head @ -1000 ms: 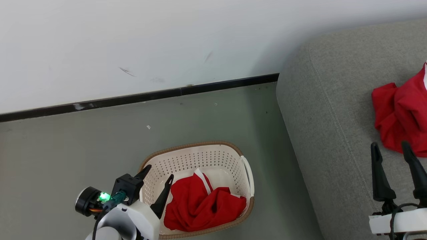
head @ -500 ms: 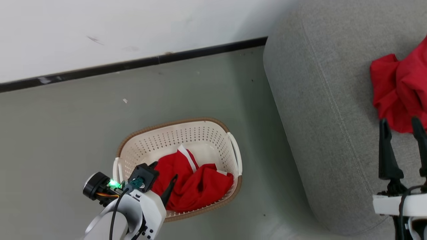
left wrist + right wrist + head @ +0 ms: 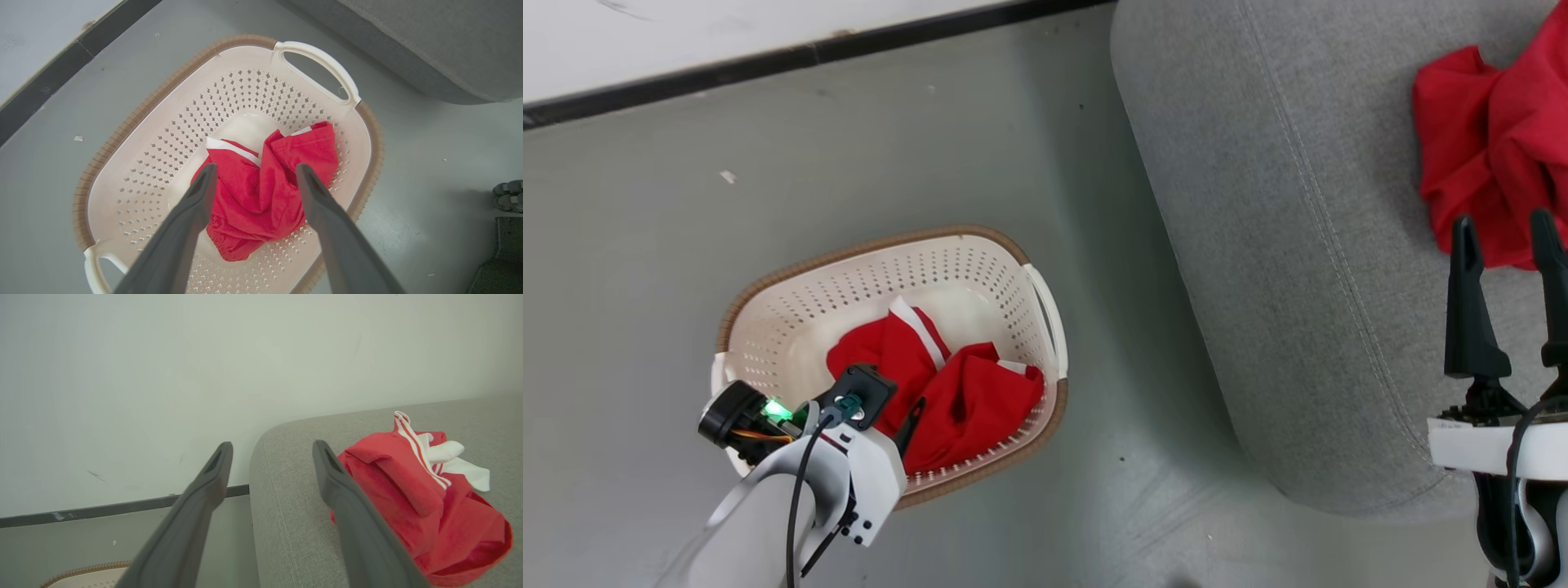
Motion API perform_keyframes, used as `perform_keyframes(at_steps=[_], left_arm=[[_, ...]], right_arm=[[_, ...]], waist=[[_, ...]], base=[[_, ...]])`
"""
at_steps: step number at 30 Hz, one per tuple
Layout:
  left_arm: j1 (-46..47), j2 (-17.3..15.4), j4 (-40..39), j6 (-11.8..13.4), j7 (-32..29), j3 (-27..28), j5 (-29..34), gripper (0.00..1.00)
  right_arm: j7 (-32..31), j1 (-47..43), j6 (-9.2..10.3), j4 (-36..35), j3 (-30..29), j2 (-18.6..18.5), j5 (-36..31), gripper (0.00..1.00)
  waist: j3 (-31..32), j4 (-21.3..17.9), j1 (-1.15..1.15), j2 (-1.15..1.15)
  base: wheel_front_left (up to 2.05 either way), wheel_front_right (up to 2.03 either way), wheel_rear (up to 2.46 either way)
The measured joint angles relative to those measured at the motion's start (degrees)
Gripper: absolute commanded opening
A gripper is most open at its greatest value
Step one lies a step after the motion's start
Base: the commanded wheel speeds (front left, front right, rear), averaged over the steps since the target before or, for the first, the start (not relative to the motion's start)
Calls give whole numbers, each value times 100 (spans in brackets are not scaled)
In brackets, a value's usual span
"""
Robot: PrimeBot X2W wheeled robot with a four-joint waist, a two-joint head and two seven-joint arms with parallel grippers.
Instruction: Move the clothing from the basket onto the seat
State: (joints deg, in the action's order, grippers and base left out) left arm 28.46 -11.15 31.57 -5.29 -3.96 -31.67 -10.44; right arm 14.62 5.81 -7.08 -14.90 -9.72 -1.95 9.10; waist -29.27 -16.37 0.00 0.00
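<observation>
- The head camera has tilted down over the last second: the skirting (image 3: 768, 61) has slid to the top edge. This is camera motion, not a shift of the basket (image 3: 866, 245) or the seat (image 3: 1282, 245)
- The left claw (image 3: 894, 408) has come down relative to the basket: its fingers are lower than before but still above the clothing
- Left claw state: jaws spread fully, nothing gripped. In the wrist view the left claw (image 3: 256, 168) brackets the clothing (image 3: 253, 196); there is no contact yet
- The clothing (image 3: 964, 400) lies crumpled on the basket (image 3: 163, 87) bottom, toward the handle on the seat side; the basket stands on the floor near the seat
- The right claw (image 3: 1503, 219) has jaws spread fully and is empty, over the seat with its tips near the other garment (image 3: 1478, 155), which lies on the seat
- In its own wrist view the right claw (image 3: 273, 446) points along the seat (image 3: 294, 522) past the other garment (image 3: 408, 498)
- Judgement: approach still under way. One garment is delivered and one remains; next, lower onto a thick fold and close, keeping clear of the perforated wall
</observation>
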Motion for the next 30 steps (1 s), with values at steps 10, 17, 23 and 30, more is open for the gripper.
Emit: perform_keyframes(at_steps=[10,17,23,30], left_arm=[[231,-38,316,-43,109,-7,56,100],[429,-33,509,-42,212,-5,85,100],[616,-25,669,-43,260,4,91,100],[660,-132,960,-41,260,41,94,100]], right_arm=[[0,374,0,9,169,-1,215,100],[0,637,0,24,347,0,319,100],[0,816,0,46,438,0,463,100],[1,998,0,57,479,0,576,100]], waist=[[-521,-361,0,0],[-890,-617,0,0],[-1187,-803,0,0],[-1495,-969,0,0]], base=[[0,0,0],[0,0,0],[0,0,0],[0,0,0]])
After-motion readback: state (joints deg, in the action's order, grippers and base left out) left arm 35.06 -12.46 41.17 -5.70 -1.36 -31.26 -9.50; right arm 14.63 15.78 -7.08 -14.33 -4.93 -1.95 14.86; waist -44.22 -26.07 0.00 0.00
